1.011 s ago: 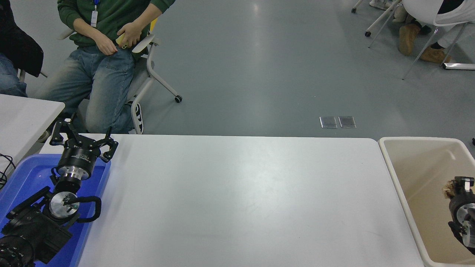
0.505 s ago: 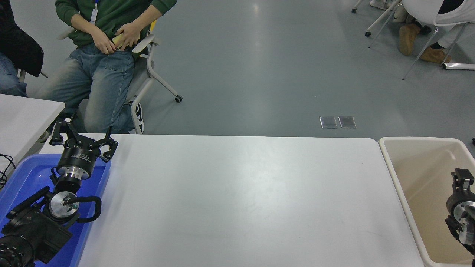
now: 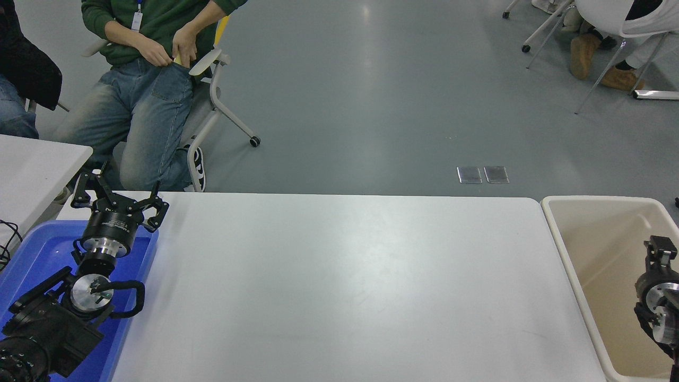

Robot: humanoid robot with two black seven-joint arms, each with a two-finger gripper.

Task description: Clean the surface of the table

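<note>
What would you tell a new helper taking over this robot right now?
Left gripper: open, parked over the blue plastic tray at the lower left.
Right gripper: over the beige plastic bin at the table's right end; fingers unclear.
The large matte white tabletop shows nothing lying on it, so clearing looks done.
Left: check for faint marks, then park the right arm.

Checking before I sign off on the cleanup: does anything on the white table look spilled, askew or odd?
Nothing stands out. The matte white tabletop shows only soft glare, no spill or debris. The left gripper is parked open over the blue plastic tray; the right gripper hangs over the beige plastic bin.
</note>
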